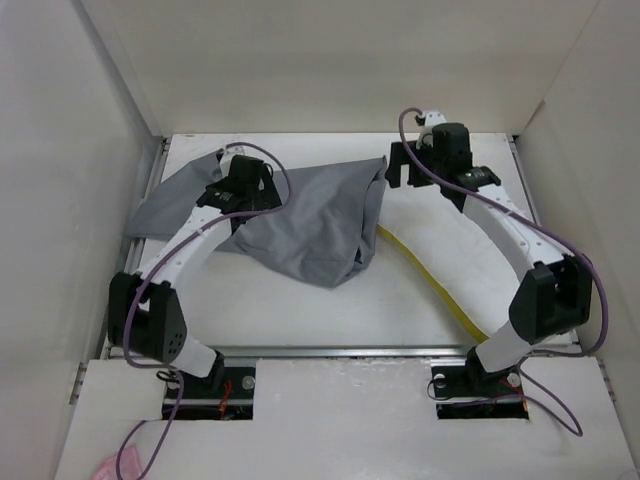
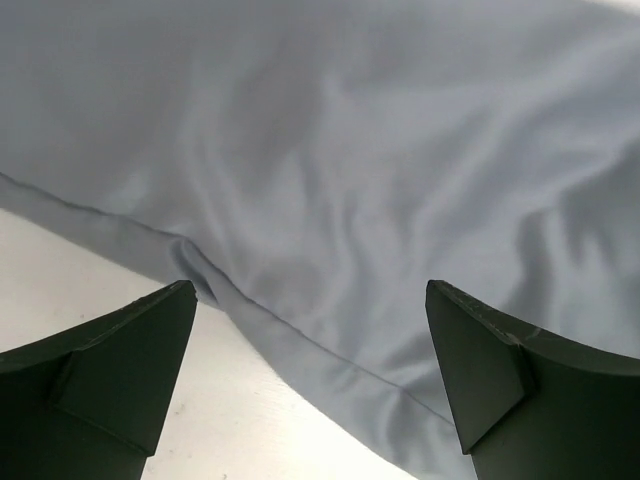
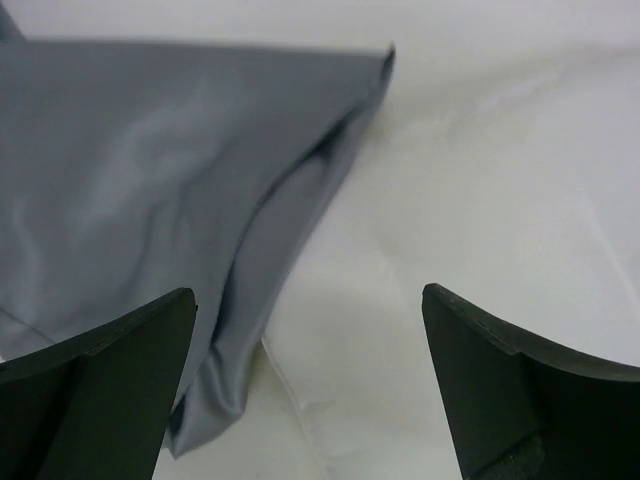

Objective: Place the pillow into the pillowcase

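- Dark fingers [image 2: 120, 350] of my left gripper [image 2: 308, 292] stand spread wide, holding nothing; the grey pillowcase [image 2: 380, 150] fills that wrist view from 9 round to 3 o'clock, its hem running down toward 5.
- My right gripper [image 3: 306, 292] is equally wide and empty, with the pillowcase's corner at 10 o'clock.
- Overhead, the pillowcase lies crumpled toward 11 o'clock of the desk [image 1: 340, 350], under my left gripper and reaching past it on both sides.
- From under the cloth, the pillow [image 1: 432, 284] shows its yellow-piped edge, running toward 5 o'clock.

left gripper [image 2: 308, 290]: jaws spread wide | right gripper [image 3: 306, 292]: jaws spread wide | arms [image 1: 190, 245]: both extended forward
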`<state>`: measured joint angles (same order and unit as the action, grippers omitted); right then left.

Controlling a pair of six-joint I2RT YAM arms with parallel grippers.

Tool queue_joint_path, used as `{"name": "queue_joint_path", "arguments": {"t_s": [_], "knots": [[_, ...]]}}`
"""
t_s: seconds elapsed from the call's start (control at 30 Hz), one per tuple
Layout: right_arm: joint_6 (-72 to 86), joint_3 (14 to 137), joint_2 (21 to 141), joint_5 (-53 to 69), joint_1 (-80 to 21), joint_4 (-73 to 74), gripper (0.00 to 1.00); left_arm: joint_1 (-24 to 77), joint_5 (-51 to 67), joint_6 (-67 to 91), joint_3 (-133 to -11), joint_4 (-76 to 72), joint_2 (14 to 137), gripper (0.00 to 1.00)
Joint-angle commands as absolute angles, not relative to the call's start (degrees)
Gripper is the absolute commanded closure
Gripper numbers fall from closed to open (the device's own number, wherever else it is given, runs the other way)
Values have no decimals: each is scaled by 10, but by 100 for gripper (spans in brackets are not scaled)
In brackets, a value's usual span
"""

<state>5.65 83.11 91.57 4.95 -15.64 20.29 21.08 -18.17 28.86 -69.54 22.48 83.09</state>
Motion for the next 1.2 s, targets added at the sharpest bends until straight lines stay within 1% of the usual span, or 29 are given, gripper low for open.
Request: {"name": "queue_joint_path", "arguments": {"t_s": [0.0,0.1,0.23,0.37,0.4,0.47,0.53,0.6,0.67,0.73,0.77,0.8,0.83,0.93,0.97,1.0,1.07,1.1,1.13,1.17], "knots": [[89,754,918,-38,-166,214,0,199,-164,315,-666,214,884,0],[115,741,905,-83,-166,233,0,217,-156,299,-702,214,936,0],[148,736,905,-166,-160,276,0,287,-149,237,-758,177,963,0],[173,723,905,-149,-116,274,0,344,-84,182,-841,151,1016,0],[173,723,905,-139,-106,267,0,352,-74,174,-859,151,1051,0],[173,724,912,-106,-84,255,0,370,-74,168,-931,172,1093,0],[173,737,932,-106,-78,255,0,381,-81,162,-978,197,1154,0],[168,757,953,-101,-73,255,0,381,-72,156,-1029,213,1186,0],[168,771,965,-95,-67,255,0,387,-67,156,-1062,219,1223,1],[168,777,973,-88,-61,255,0,387,-60,156,-1077,219,1240,6],[168,782,982,-88,-61,255,0,387,-60,156,-1083,219,1251,8],[168,787,987,-83,-55,255,0,387,-60,156,-1090,225,1258,14],[168,787,997,-83,-55,255,0,387,-60,156,-1090,233,1258,15],[168,795,1013,-77,-50,250,0,387,-66,156,-1068,226,1258,15],[168,801,1025,-77,-50,250,0,387,-59,156,-1063,221,1252,17],[168,801,1030,-84,-50,250,0,387,-59,156,-1063,215,1252,21],[168,801,1045,-90,-50,250,0,387,-53,156,-1063,215,1259,34],[168,801,1050,-90,-50,250,0,387,-53,156,-1069,215,1266,52],[168,806,1057,-84,-45,250,0,387,-53,162,-1080,215,1267,61],[168,813,1065,-74,-45,241,0,387,-53,162,-1086,221,1272,68]]}}
